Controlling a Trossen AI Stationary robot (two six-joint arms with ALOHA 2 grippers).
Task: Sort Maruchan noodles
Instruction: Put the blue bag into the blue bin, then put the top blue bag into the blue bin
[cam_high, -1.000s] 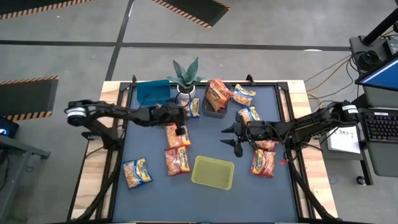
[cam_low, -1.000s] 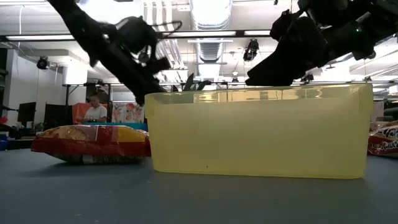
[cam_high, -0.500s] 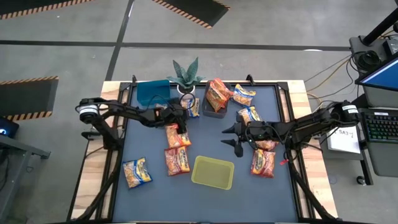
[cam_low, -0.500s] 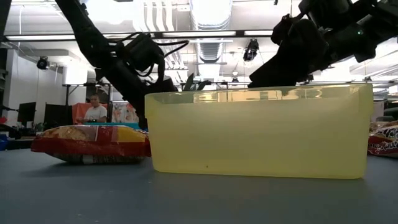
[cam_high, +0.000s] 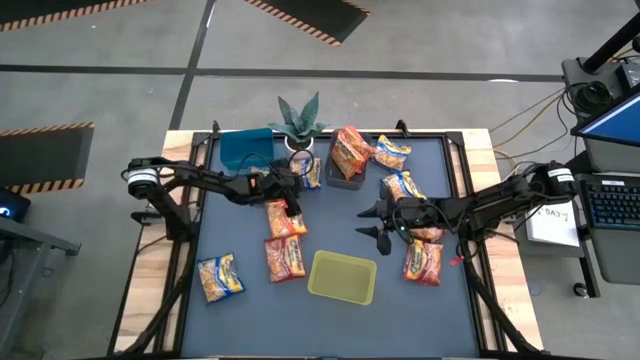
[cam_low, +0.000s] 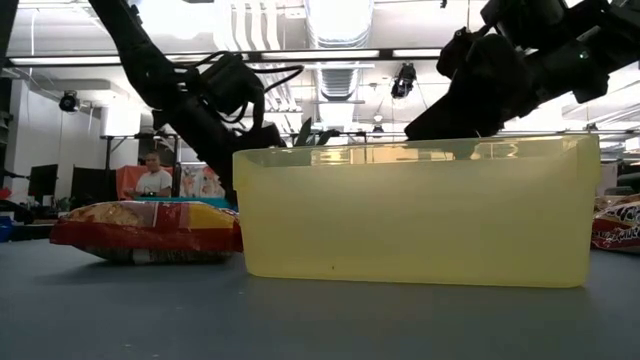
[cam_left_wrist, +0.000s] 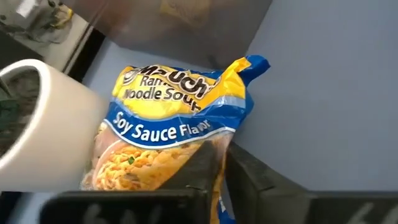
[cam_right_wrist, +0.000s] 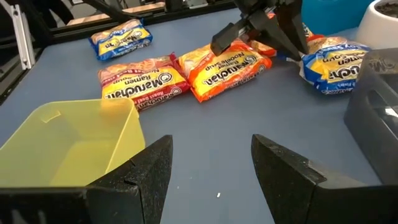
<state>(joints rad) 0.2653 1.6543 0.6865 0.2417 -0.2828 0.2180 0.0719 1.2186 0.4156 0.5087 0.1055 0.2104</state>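
Yellow-green bin (cam_high: 342, 277): near the table's (cam_high: 450, 320) front edge, middle; open-topped; nothing visible inside in the right wrist view.
Yellow-and-blue packet (cam_high: 219, 277): front left part of the mat, lying flat; red packet (cam_high: 285, 258) just left of the bin; orange packet (cam_high: 284, 219) just behind the red one.
Red packet by the right edge (cam_high: 423, 261): flat, beside the right arm.
Right gripper (cam_high: 372, 220): mid-mat, right of centre, above the surface; fingers parted, holding nothing.
Left gripper (cam_high: 293, 192): toward the back, left of centre; fingers pinched together on the soy sauce packet (cam_left_wrist: 180, 134), which lies against the white plant pot (cam_left_wrist: 37, 118).
Dark clear bin (cam_high: 345, 175): back centre, an orange packet in it; two yellow-and-blue packets (cam_high: 392, 152) to its right.
Blue bin (cam_high: 246, 148): back left corner; potted plant (cam_high: 298, 122) beside it.
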